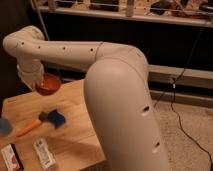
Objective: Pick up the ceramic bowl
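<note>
The ceramic bowl is a small glossy red-orange bowl, held in the air above the far left part of the wooden table. My gripper sits at the end of the white arm, at the bowl's left rim, shut on it. The arm sweeps across the upper view and its big white body fills the right centre, hiding much of the table.
On the table lie a long orange carrot-shaped thing with a dark end, a blue object beside it, a blue item at the left edge, and two packets near the front. A black cable runs over the floor at right.
</note>
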Action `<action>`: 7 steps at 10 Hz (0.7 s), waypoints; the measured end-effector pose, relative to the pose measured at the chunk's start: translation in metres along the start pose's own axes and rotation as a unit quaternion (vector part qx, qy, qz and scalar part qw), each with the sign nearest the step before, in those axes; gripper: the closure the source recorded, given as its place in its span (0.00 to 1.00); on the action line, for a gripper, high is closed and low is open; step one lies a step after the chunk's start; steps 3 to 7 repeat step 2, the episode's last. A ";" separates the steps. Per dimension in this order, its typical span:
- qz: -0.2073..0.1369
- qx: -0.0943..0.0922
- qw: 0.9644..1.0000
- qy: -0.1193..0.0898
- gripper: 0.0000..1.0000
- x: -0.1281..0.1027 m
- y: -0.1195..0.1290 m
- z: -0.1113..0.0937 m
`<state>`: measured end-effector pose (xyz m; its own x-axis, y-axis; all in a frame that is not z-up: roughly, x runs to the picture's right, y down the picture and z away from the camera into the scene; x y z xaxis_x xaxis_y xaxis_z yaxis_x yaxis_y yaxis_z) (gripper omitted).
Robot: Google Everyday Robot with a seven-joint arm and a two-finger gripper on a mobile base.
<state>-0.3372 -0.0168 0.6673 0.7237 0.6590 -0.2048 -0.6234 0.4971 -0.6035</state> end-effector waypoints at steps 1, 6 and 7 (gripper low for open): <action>0.002 -0.003 1.000 0.002 1.00 0.001 0.001 -0.001; 0.003 -0.006 1.000 0.003 1.00 0.002 0.001 -0.001; 0.003 -0.006 1.000 0.003 1.00 0.002 0.001 -0.001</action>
